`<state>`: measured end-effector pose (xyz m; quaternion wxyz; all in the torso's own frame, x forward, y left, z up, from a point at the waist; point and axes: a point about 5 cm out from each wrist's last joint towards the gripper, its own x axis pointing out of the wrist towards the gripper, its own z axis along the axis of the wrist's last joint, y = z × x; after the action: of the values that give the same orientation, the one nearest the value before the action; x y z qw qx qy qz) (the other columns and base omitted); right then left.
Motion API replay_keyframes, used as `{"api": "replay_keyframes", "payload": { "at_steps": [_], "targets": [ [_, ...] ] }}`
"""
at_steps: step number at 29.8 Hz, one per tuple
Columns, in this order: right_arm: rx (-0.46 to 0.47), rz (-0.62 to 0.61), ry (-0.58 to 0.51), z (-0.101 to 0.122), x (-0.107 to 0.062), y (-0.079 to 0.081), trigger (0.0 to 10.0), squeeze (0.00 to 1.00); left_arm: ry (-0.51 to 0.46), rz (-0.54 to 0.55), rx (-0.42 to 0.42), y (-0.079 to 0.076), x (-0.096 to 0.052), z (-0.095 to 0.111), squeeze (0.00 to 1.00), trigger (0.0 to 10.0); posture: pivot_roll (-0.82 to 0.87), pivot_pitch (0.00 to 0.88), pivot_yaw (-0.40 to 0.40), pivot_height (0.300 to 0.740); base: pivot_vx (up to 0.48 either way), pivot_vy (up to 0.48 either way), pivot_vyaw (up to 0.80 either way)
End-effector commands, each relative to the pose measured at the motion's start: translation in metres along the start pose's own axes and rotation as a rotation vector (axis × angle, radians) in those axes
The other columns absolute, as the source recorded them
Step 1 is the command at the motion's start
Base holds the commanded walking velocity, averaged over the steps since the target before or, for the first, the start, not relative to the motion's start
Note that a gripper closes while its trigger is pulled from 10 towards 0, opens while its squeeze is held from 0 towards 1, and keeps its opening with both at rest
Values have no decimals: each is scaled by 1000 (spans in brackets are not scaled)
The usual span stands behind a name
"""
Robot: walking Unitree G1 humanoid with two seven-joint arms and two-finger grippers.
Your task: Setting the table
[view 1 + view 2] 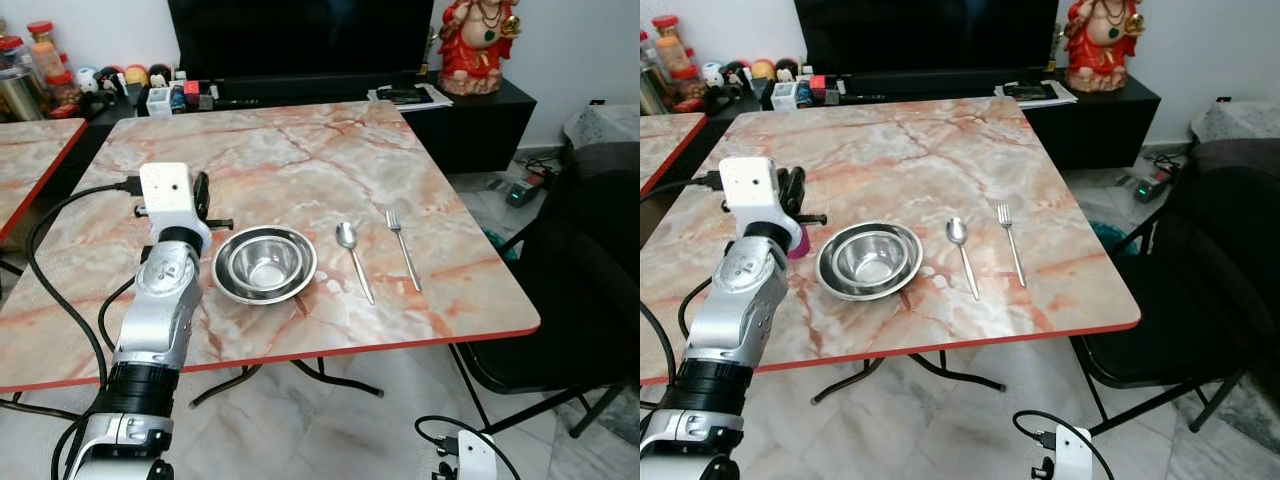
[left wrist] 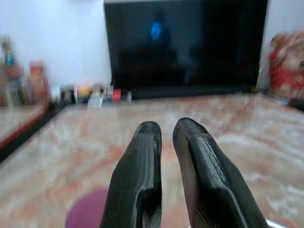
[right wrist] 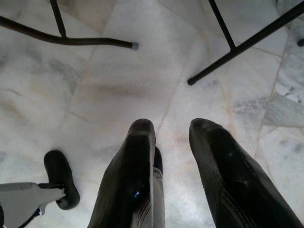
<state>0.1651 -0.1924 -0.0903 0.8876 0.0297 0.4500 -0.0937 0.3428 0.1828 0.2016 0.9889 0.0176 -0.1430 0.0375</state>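
Observation:
A steel bowl [image 1: 264, 263] stands near the front edge of the marble table [image 1: 300, 150]. To its right lie a spoon [image 1: 352, 255] and then a fork [image 1: 403, 248], both parallel and pointing away from me. My left gripper [image 2: 167, 126] hovers just left of the bowl, low over the table, slightly open with nothing between its fingers. A small magenta round thing [image 1: 798, 243] sits on the table under that wrist, mostly hidden. My right gripper [image 3: 172, 124] hangs open below table height, pointing at the tiled floor.
A black chair [image 1: 560, 300] stands at the table's right side. Behind the table are a dark TV unit with a red figurine [image 1: 478, 40] and small jars [image 1: 45, 60]. A second table [image 1: 30, 150] adjoins on the left. Table legs [image 3: 71, 40] cross the floor.

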Motion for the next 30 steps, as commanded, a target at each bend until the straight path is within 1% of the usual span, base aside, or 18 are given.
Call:
{"api": "replay_keyframes", "payload": {
  "at_steps": [1, 6, 7, 9, 11, 13, 20, 24, 27, 30],
  "targets": [
    [0, -4, -23, 6, 1, -2, 10000, 0, -9, -2, 24, 7, -12, -17, 0, 10000, 4, 0, 12, 732, 0, 0, 0],
    [-9, 0, -33, 10, 2, -3, 10000, 0, -1, 11, -8, 2, -24, -31, 0, 10000, -8, 0, 10, 732, 0, 0, 0],
    [-18, 5, -38, 11, 2, -3, 10000, 0, 7, 9, -11, -3, -27, -35, 0, 10000, -4, 0, 5, 732, 0, 0, 0],
    [-21, 6, -39, 11, 2, -3, 10000, 0, 6, 5, -13, -7, -28, -36, 0, 10000, -3, 0, 3, 732, 0, 0, 0],
    [-24, 7, -39, 12, 2, -3, 10000, 0, -5, 0, -24, -10, -26, -35, 0, 10000, -2, 0, 3, 732, 0, 0, 0],
    [-26, 12, -47, 15, 3, -2, 10000, 0, -36, -13, -39, -14, -21, -31, 0, 10000, -1, 0, 2, 732, 0, 0, 0],
    [-18, 12, -54, 16, 3, -1, 10000, 0, -55, -13, -57, -13, -19, -29, 0, 10000, -9, 0, 13, 732, 0, 0, 0],
    [-31, 12, -63, 18, 3, -1, 10000, 0, -58, -15, -56, -14, -15, -29, 0, 10000, -4, 0, 14, 732, 0, 0, 0],
    [-37, 11, -75, 20, 3, 0, 10000, 0, -73, -11, -67, -14, -12, -26, 0, 10000, -6, 0, 17, 732, 0, 252, 617],
    [-20, 15, -72, 19, 3, 1, 10000, 0, -78, -11, -73, -16, -13, -25, 0, 10000, -5, 0, 18, 732, 0, 269, 752]
  ]
}}
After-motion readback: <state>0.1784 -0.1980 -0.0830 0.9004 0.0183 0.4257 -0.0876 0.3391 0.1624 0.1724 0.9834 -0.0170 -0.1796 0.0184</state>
